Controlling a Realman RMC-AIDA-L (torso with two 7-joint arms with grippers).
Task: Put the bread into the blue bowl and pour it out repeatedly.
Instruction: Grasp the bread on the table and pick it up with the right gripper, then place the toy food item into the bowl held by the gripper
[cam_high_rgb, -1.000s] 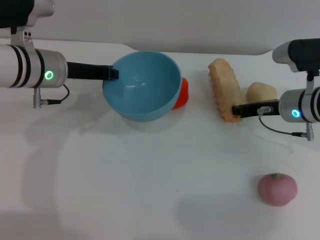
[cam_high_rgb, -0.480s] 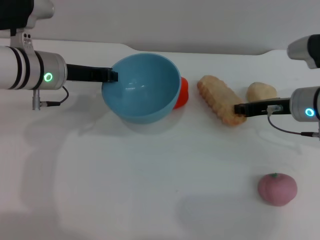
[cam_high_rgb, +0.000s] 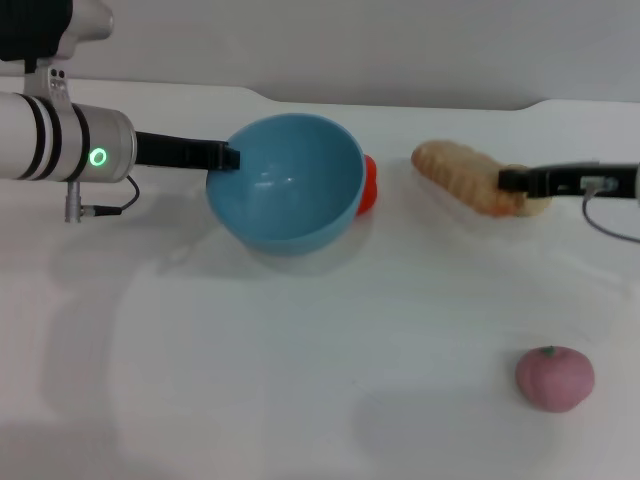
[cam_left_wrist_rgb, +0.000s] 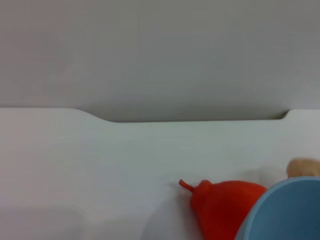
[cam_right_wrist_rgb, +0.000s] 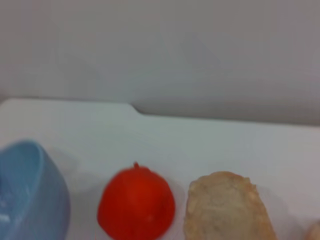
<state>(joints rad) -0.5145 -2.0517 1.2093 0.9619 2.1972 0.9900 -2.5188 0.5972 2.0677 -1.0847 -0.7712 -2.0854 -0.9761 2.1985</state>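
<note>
The white table (cam_high_rgb: 300, 380) fills the scene, its far edge meeting a grey wall; on its left side the left arm reaches in, and the left gripper (cam_high_rgb: 222, 156) has its dark fingers closed on the left rim of the blue bowl (cam_high_rgb: 287, 182), which is tipped so its glossy inside faces the camera and slightly to the left; in the left wrist view only a curve of the bowl's rim shows, beside a red tomato-like fruit (cam_left_wrist_rgb: 225, 207); that fruit sits just behind the bowl's right side, partly hidden by it in the head view. To the right of the bowl, apart from it and at the far right of the table, the bread (cam_high_rgb: 465, 176) is held slanted, its tan crumbly top and scalloped edge showing; the right gripper (cam_high_rgb: 515, 180) comes in from the right edge and is clamped on the loaf's right end; the loaf is raised off the table. Near the front right, well apart from the rest, lies a small pink round fruit (cam_high_rgb: 555, 377).
</note>
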